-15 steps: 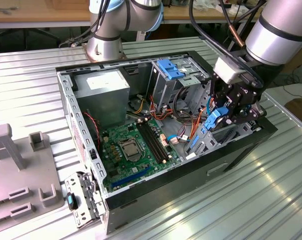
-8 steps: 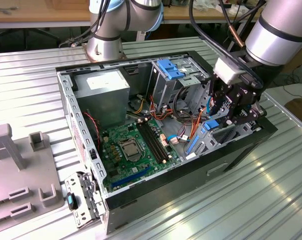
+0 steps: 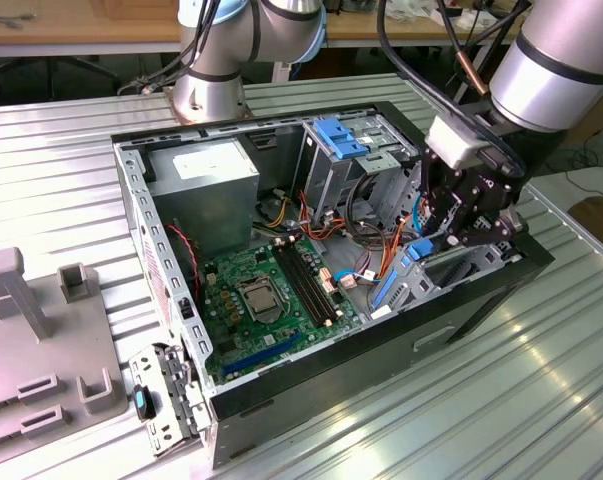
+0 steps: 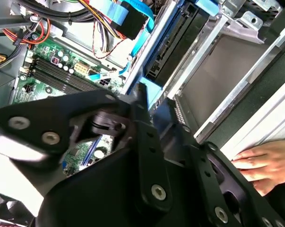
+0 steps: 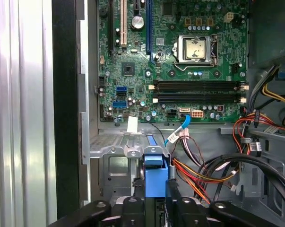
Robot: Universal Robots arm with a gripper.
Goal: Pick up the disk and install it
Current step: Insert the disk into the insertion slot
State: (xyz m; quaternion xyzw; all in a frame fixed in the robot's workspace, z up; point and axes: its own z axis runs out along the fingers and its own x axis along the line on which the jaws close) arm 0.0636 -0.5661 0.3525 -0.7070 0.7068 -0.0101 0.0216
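As you look through the first wrist view, your gripper has its two black fingers part open on either side of the disk, not yet clamped on it. You see the disk end-on: a bright blue plastic bracket, smooth and blocky, with a squared tab at its end. In the second wrist view its dark grey body shows as a flat matte slab edged by a long blue rail. It stands on edge in the bare-metal drive cage, a folded grey sheet-steel frame with punched holes and small tabs, just beside the edge of the motherboard. In the exterior view that puts it at the end of the open case on the exterior view's right, under the arm.

The motherboard is a green board dotted with tiny components, with a square silvery processor socket and long black memory slots. Bundled cables in orange, yellow, red and black loop beside the disk. A wider light-blue ribbed latch plate sits atop the upper bay. The case is black outside and rests on a ribbed, shiny metal table. A person's hand lies on the table beside the case.
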